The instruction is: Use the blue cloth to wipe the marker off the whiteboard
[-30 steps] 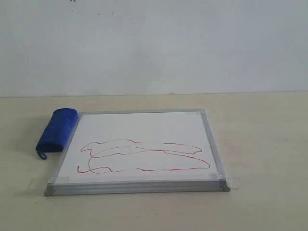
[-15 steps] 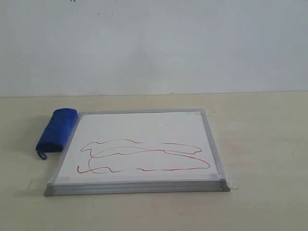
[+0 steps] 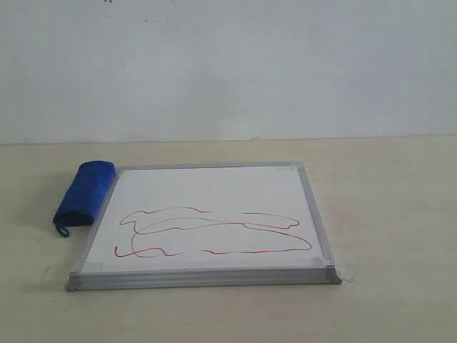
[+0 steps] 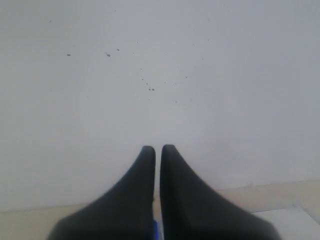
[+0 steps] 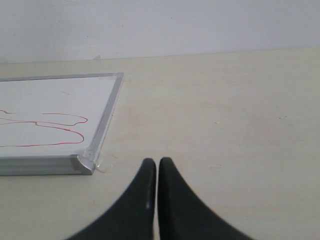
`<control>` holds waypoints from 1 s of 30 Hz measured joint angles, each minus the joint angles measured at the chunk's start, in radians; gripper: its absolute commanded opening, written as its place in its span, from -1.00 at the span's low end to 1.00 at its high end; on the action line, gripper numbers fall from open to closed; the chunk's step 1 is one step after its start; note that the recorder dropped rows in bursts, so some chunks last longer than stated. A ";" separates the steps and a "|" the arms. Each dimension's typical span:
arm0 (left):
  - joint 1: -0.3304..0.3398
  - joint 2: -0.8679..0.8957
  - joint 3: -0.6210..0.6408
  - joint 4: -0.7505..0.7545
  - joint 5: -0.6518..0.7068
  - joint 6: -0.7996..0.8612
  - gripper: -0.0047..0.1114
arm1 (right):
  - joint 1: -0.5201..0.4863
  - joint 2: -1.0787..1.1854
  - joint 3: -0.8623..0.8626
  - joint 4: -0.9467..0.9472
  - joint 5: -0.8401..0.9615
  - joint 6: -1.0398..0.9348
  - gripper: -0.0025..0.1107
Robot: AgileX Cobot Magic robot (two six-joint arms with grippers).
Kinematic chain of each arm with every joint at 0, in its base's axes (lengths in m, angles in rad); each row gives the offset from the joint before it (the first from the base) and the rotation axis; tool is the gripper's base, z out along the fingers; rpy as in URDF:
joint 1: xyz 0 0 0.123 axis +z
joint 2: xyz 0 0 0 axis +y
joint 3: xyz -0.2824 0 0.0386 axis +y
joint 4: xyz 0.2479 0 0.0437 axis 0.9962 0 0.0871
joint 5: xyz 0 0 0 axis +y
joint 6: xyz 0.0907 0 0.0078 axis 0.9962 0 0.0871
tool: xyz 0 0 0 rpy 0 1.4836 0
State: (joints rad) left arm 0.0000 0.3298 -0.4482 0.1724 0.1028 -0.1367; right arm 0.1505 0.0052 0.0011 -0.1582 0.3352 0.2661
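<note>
The whiteboard (image 3: 207,214) lies flat on the table, silver frame all round, with the red marker (image 3: 214,232) scribble looping across its near half. The rolled blue cloth (image 3: 84,193) rests against the board's left edge, its loop tag toward the front. Neither gripper shows in the exterior view. My left gripper (image 4: 157,148) is shut with nothing held and faces the wall; a sliver of the blue cloth (image 4: 155,231) shows between its fingers' bases. My right gripper (image 5: 158,161) is shut and empty, over bare table beside the whiteboard's (image 5: 60,110) near right corner, where the marker (image 5: 55,130) ends.
A pale wall (image 3: 228,64) stands behind the beige table (image 3: 385,200). Clear tape tabs (image 3: 346,271) stick out at the board's front corners.
</note>
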 measured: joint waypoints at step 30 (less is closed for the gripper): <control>0.002 1.227 -1.149 -0.024 0.842 0.137 -0.85 | 0.000 0.000 0.000 0.000 0.000 0.000 -0.93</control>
State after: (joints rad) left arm 0.0023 1.5571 -1.5972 0.1488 0.9448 0.0000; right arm 0.1505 0.0052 0.0011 -0.1582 0.3352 0.2661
